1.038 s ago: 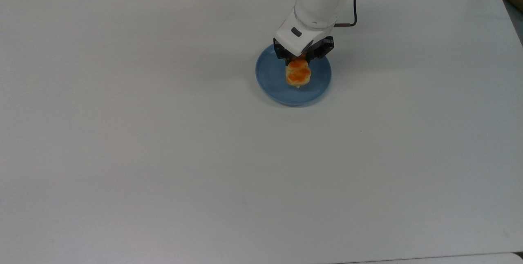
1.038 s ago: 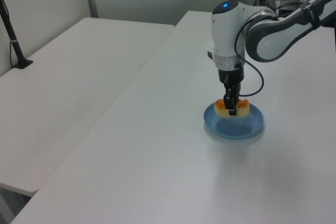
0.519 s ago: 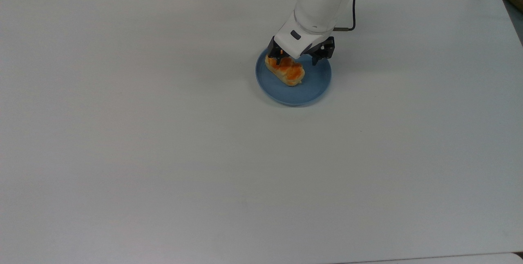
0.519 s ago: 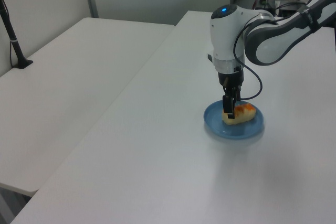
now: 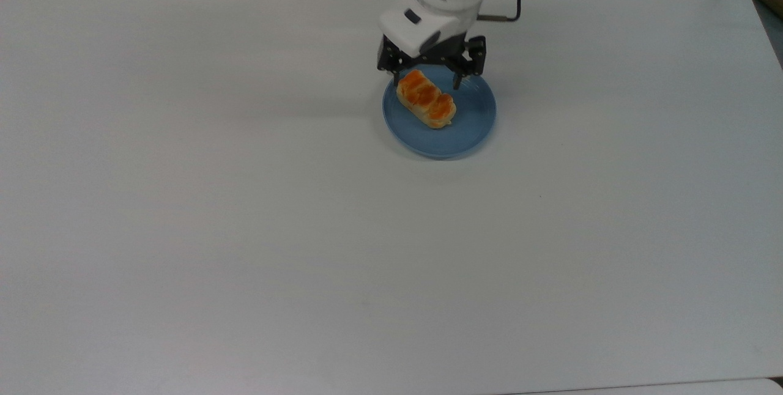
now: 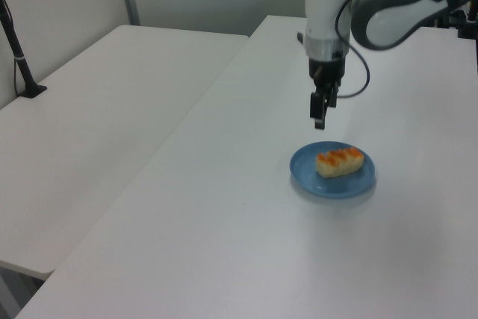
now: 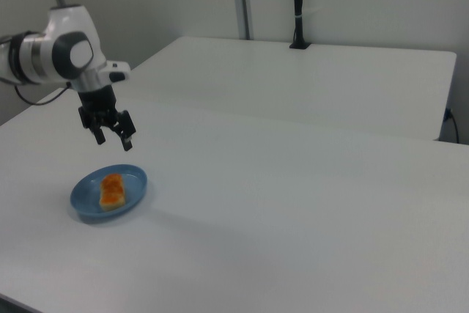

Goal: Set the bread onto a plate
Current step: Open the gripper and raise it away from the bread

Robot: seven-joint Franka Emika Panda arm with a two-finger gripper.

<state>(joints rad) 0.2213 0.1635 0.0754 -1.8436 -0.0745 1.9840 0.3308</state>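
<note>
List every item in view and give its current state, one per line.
bread: lying flat on the plate, glazed side up, free of the gripper.
plate: flat on the table, holding the bread.
gripper: open, empty, raised above the plate.
table: bare white top carrying the plate.

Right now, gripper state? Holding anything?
Gripper: open, holding nothing, raised above the plate. The bread lies on the plate, free of the fingers.

Orange-glazed bread [image 5: 426, 98] lies flat on the round blue plate [image 5: 471, 129].
</note>
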